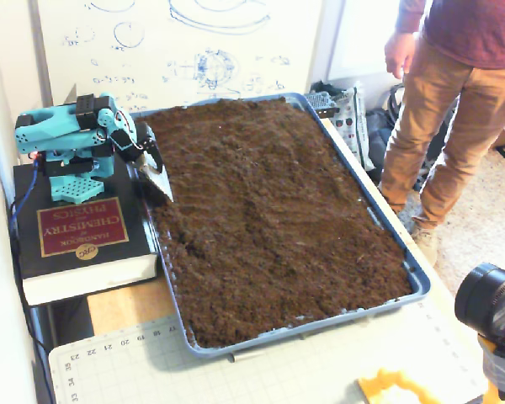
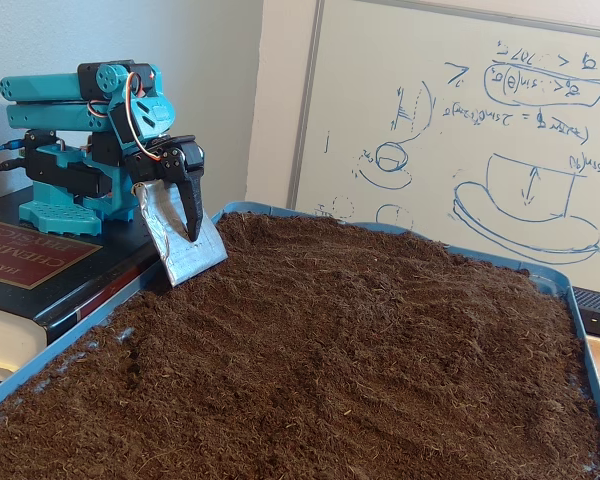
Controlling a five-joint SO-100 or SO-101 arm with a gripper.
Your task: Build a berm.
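Dark brown soil [image 1: 269, 210] [image 2: 360, 350] fills a blue tray [image 1: 417, 282] [image 2: 80, 335] as a roughly level bed with faint furrows. No berm is in view. My teal arm [image 1: 71, 135] [image 2: 90, 110] is folded back at the tray's left edge in both fixed views. Its gripper [image 1: 156, 174] [image 2: 192, 245] points down, the black finger lying shut against a silver blade [image 1: 162, 190] [image 2: 175, 255]. The blade's lower edge touches the soil at the tray's rim.
The arm's base stands on a thick black and red book [image 1: 80, 236] [image 2: 20, 265] left of the tray. A person [image 1: 446, 109] stands to the right of the table. A whiteboard [image 2: 460, 110] leans behind. A camera [image 1: 492, 303] and cutting mat [image 1: 261, 370] lie in front.
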